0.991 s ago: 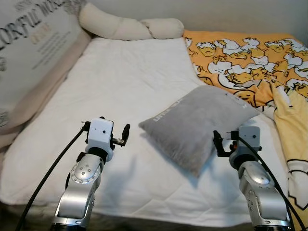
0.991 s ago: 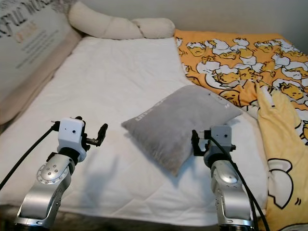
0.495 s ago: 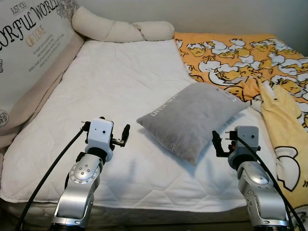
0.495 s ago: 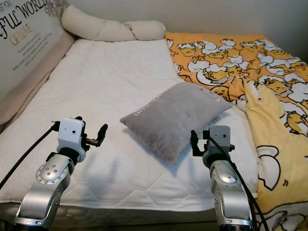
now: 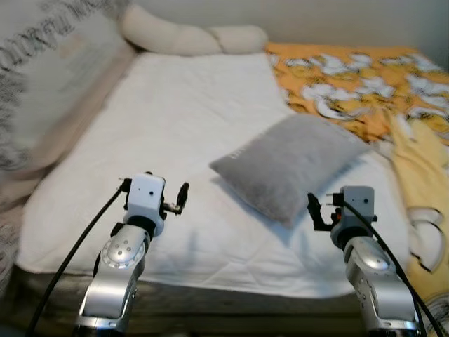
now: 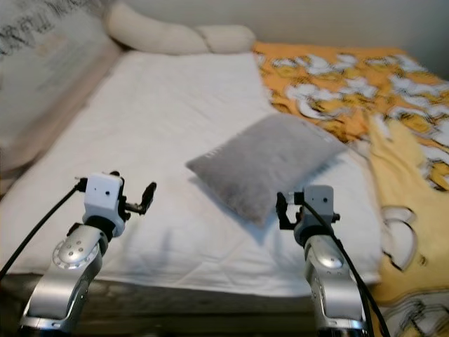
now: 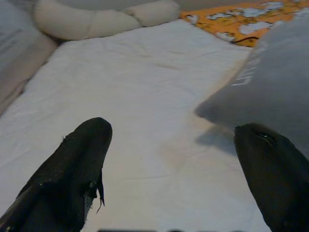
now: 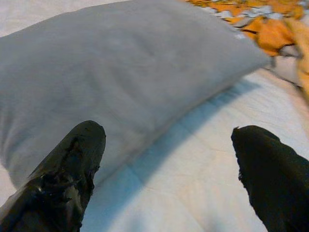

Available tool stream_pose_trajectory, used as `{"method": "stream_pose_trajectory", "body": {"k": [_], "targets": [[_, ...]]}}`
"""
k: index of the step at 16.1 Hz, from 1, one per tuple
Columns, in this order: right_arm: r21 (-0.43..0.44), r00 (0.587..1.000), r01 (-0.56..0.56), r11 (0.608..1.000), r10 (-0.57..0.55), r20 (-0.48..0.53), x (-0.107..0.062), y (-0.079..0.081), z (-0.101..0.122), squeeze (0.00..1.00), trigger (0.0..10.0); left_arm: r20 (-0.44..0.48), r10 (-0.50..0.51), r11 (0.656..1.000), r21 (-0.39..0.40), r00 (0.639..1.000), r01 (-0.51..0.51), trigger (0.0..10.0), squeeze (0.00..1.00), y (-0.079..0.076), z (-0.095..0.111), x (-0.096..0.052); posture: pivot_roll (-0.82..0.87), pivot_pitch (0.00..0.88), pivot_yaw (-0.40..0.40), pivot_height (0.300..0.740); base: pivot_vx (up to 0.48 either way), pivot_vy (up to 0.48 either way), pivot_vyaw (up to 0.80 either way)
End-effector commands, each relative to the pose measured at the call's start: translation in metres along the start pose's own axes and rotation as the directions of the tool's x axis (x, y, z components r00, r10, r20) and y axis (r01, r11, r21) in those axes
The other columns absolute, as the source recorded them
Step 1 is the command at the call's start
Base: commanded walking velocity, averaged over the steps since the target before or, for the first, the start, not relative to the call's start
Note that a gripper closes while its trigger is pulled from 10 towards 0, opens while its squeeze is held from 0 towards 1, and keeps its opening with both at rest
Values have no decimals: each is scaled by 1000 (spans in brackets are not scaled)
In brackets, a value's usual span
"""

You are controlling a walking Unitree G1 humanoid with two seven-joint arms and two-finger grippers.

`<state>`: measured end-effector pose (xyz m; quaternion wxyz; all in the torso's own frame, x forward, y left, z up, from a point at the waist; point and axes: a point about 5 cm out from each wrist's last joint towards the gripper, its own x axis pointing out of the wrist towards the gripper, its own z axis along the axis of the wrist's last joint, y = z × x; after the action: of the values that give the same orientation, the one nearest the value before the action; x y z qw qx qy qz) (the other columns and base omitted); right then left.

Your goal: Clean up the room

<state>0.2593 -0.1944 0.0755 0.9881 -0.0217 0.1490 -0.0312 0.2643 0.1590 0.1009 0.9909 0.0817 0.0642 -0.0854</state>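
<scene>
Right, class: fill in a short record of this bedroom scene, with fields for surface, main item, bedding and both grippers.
surface: white mattress pad
main item: grey pillow, lying on the pad
bedding: orange patterned duvet on the robot's right; cream bolster at the far end
left gripper: jaws open, above bare pad
right gripper: jaws open, facing the pillow

One bed with a white mattress cover is in view. On it lies one grey pillow. One long cream bolster lies along the head end. One orange blanket with a yellow-and-white cartoon print covers the far right side. One large printed cushion leans at the left edge. Two claws are in view: one left claw and one right claw.
</scene>
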Motion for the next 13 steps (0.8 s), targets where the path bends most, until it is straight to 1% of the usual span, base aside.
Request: {"method": "stream_pose_trajectory", "body": {"k": [1, 8, 10, 11, 13], "targets": [[2, 1000, 8, 1000, -8, 5, 0, -2, 3, 0, 10000, 14, 7, 1000, -6, 1000, -7, 10000, 0, 0, 4, 2, -24, 0, 4, 740, 0, 0, 0], [7, 1000, -7, 1000, 7, 1, 2, -1, 4, 0, 10000, 20, 15, 1000, -17, 1000, -15, 10000, 0, 0, 5, 1, -18, 0, -9, 740, 0, 0, 0], [6, 1000, -7, 1000, 7, -2, 2, -1, 4, 0, 10000, 21, 21, 1000, -21, 1000, -21, 10000, 0, 0, 5, 1, -19, 0, -10, 740, 0, 0, -681], [-1, 1000, -11, 1000, 11, 3, 2, -1, 5, 0, 10000, 22, 31, 999, -26, 999, -31, 10000, 0, 1, 5, 1, -20, 0, -11, 740, 0, 0, 0], [-4, 1000, -14, 1000, 14, 6, 3, -1, 6, 0, 10000, 22, 34, 999, -28, 999, -34, 10000, 0, 2, 5, 1, -20, 0, -11, 740, 246, 0, 0]]}}
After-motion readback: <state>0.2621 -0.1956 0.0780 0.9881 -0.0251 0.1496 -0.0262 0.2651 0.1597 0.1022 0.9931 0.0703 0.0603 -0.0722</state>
